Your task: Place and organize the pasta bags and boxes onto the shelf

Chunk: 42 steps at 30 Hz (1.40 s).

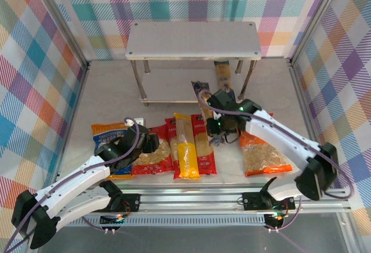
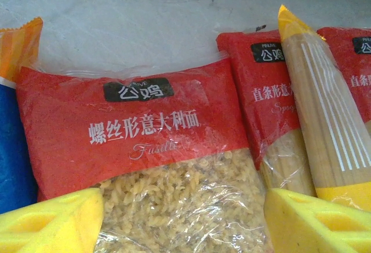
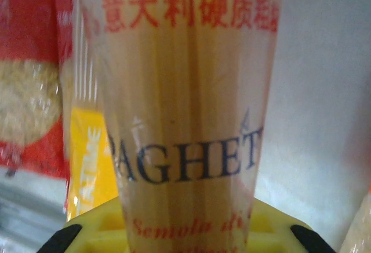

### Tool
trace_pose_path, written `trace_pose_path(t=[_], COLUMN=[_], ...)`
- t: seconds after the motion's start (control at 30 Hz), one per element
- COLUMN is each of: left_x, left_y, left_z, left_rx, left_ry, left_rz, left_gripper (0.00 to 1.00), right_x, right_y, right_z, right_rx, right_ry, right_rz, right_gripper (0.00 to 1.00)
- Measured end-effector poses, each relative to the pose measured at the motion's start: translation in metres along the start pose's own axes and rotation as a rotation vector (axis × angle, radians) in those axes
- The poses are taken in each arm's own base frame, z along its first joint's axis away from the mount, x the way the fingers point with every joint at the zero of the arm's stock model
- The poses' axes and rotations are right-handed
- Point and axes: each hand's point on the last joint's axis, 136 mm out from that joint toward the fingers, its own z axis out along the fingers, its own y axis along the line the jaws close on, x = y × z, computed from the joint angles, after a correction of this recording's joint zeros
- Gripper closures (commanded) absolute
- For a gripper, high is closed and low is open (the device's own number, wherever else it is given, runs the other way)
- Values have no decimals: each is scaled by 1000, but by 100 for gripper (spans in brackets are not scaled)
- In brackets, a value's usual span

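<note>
We see a two-tier grey shelf (image 1: pixel 191 39) at the back of the table. Just in front of its right half, the right gripper (image 1: pixel 225 128) is closed around a clear spaghetti pack (image 3: pixel 185 120). It grips near one end, so the long pack points toward the shelf's lower board. We judge this suits sliding it in lengthwise. A second clear pack (image 1: pixel 223 73) sits at the shelf's right end, beneath the top board.

Well in front of the shelf, the rest lie flat in a row: a blue-and-orange bag (image 1: pixel 109 134), a red bag (image 2: pixel 145 131), a yellow pack (image 1: pixel 186 154) between red packs (image 1: pixel 204 151), and an orange bag (image 1: pixel 264 157) opposite the shelf's right end. The left gripper (image 1: pixel 148 143) hovers over the red bag. Its yellow fingers (image 2: pixel 52 221) are spread wide on either side of the bag's window and hold nothing. We think it is lined up to take the bag across its width.
</note>
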Motion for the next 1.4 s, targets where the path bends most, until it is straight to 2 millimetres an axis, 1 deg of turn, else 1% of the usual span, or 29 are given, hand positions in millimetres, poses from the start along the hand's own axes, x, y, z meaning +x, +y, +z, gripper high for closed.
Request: trace_pose_path(t=[0.1,0.17,0.33,0.43,0.5,0.6,0.83,1.0,1.1,1.13,1.2,1.23,1.3,1.33,1.4], left_x=[-5,-6,-6,-6,-6,-6,-5,-5,-5,-5,-5,-5,-6,-6,-7], left_y=[-3,-3,-3,-3,-3,-3,-2,-2,-2,-2,-2,-2,-2,-2,-2], left_z=[-3,-3,-3,-3,-3,-3,-3,-3,-3,-3,-3,-3,-4,-4,-5], left_rx=[8,10,9,9,9,8,6,3,3,3,3,4,5,6,8], left_ry=[-11,-14,-14,-14,-14,-13,-10,-10,-10,-10,-10,-10,-12,-13,-18], left_rz=[-4,-5,-5,-5,-5,-4,-2,0,1,1,1,0,0,-1,-2], left_gripper=[27,27,27,27,27,26,26,26,26,26,26,26,25,25,25], right_x=[-33,-51,-97,-120,-132,-143,-157,-167,-171,-172,-174,-175,-177,-178,-184], right_y=[-8,-13,-27,-36,-41,-50,-62,-68,-73,-74,-77,-77,-78,-79,-80], right_z=[19,31,53,63,69,79,104,103,104,104,104,104,104,105,108], right_rx=[40,61,105,121,130,152,182,197,213,219,231,235,240,244,251], right_ry=[-3,-6,-25,-40,-47,-49,-35,-59,-74,-78,-85,-89,-91,-92,-103], right_rz=[17,20,27,45,54,71,87,97,104,104,105,105,106,109,105], right_gripper=[100,100,100,100,100,100,100,100,92,89,86,82,71,62,52])
